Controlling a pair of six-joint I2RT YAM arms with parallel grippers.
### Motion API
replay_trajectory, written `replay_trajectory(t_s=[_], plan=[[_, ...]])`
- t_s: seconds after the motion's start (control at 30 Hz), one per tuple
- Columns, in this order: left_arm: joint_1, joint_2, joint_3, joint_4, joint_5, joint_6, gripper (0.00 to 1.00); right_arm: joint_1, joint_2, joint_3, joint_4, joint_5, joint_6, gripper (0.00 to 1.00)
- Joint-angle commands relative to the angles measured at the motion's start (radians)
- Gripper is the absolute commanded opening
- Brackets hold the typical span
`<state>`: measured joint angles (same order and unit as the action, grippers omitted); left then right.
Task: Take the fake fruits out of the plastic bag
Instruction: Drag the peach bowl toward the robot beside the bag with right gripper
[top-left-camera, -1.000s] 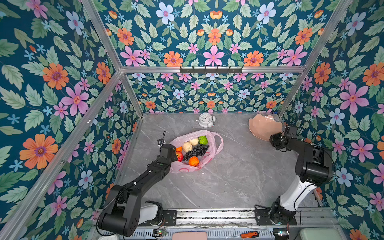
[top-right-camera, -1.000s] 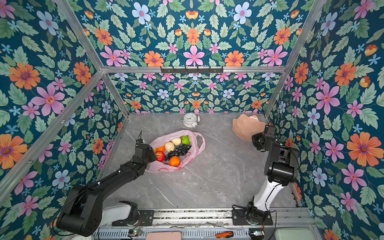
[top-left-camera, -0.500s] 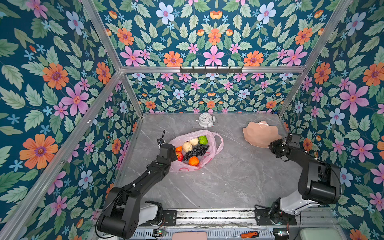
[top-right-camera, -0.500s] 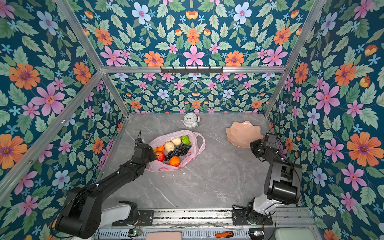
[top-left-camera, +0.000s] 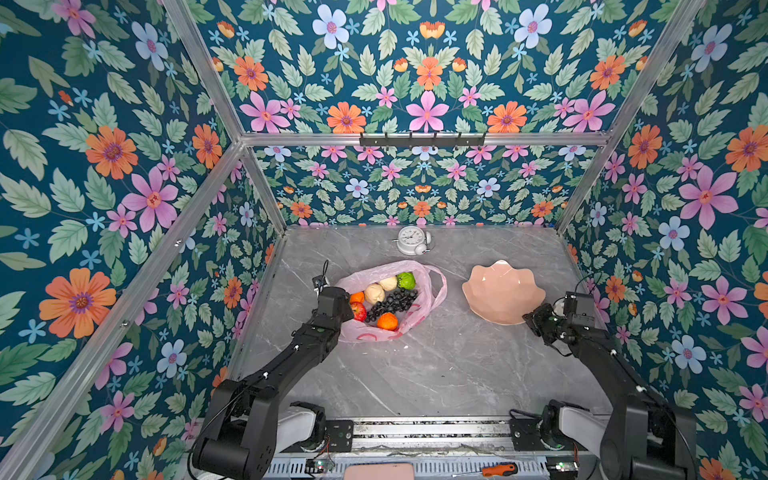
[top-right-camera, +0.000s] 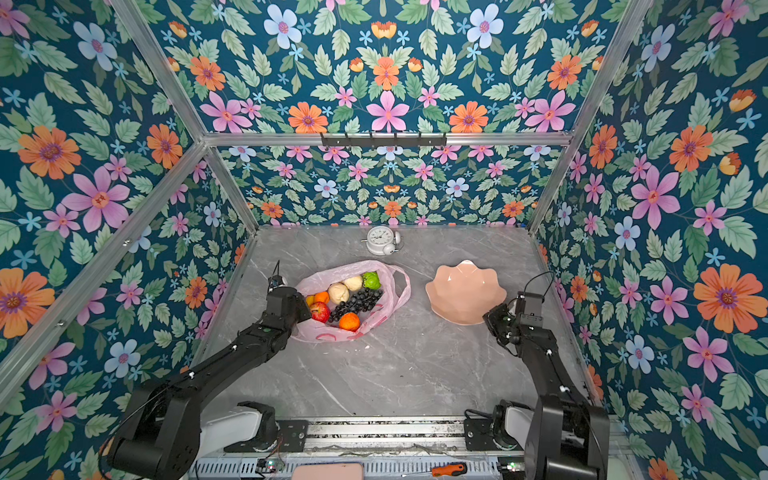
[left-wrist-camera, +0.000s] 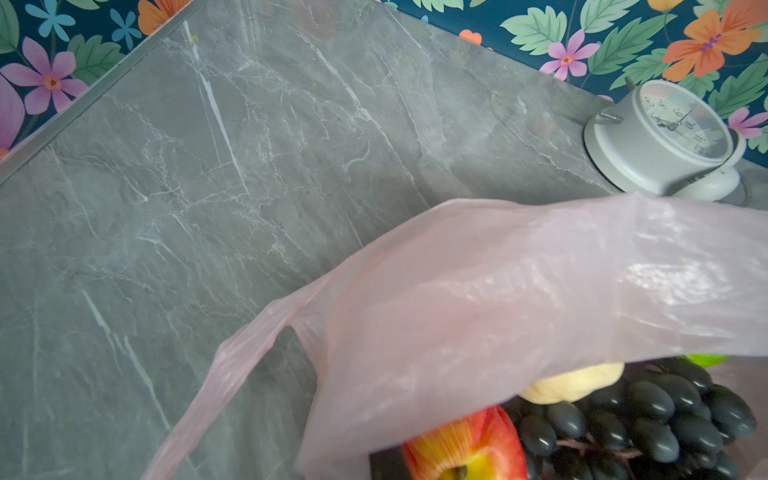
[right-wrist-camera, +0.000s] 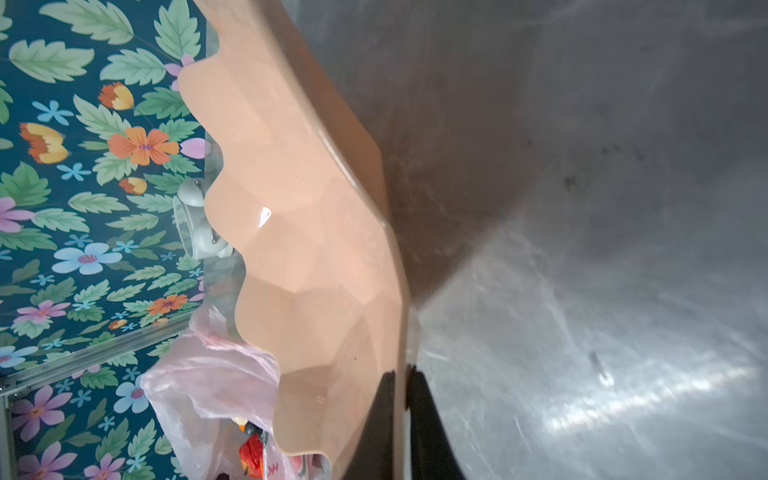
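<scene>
Black and shut tight, the left gripper (top-left-camera: 347, 309) sits at the left edge of the plastic bag (top-left-camera: 419, 316), on the left part of the grey marble table (top-left-camera: 415, 374). It pinches the bag's thin pink rim. The left wrist view shows that rim (left-wrist-camera: 498, 291) lifted up over the fruit, with one loop handle (left-wrist-camera: 216, 395) hanging loose.

All the fake fruits (top-left-camera: 384, 305) lie inside the open bag. A bit of yellow banana (top-right-camera: 309, 300) peeks out at the left. Next to it are a small orange (top-left-camera: 356, 297) and the red apple (top-left-camera: 358, 311), right by the gripper. Then comes a cream fruit (top-left-camera: 375, 293), with the dark grape bunch (top-left-camera: 395, 300) in the middle and a second orange (top-left-camera: 387, 321) on the near side. Another cream fruit (top-left-camera: 388, 283) and the bumpy green fruit (top-left-camera: 406, 281) lie at the far right of the bag.

A white alarm clock (top-left-camera: 411, 240) stands just behind the bag, near the far wall.

Right of the bag, and apart from it, is the peach scalloped dish (top-left-camera: 503, 293). The right gripper (top-left-camera: 532, 319) is at its near right edge. In the right wrist view its two black fingers (right-wrist-camera: 428, 415) squeeze the dish's rim between them.
</scene>
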<state>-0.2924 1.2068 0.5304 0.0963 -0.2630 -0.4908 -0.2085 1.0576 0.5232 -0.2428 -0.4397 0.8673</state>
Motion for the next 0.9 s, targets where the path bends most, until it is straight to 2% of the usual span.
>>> replay_trajectory(t_s=[0.0,0.23,0.4,0.53,0.77,0.87], plan=[[0.001,0.001,0.003,-0.006,-0.019,0.009,0.02,0.026,-0.101,-0.027,-0.111,-0.005,-0.016,0.09],[0.001,0.007,0.002,-0.003,-0.027,0.009,0.02,0.121,-0.297,-0.082,-0.281,0.005,0.012,0.09],[0.002,0.008,0.000,-0.002,-0.034,0.009,0.02,0.192,-0.423,-0.074,-0.455,0.058,0.001,0.09],[0.001,0.015,0.001,0.000,-0.035,0.010,0.02,0.220,-0.481,-0.070,-0.572,0.032,-0.019,0.09],[0.001,0.018,0.002,-0.003,-0.037,0.012,0.02,0.233,-0.542,-0.095,-0.647,-0.056,-0.048,0.08],[0.002,0.022,0.003,-0.001,-0.041,0.012,0.02,0.251,-0.543,-0.096,-0.695,-0.045,-0.070,0.08]])
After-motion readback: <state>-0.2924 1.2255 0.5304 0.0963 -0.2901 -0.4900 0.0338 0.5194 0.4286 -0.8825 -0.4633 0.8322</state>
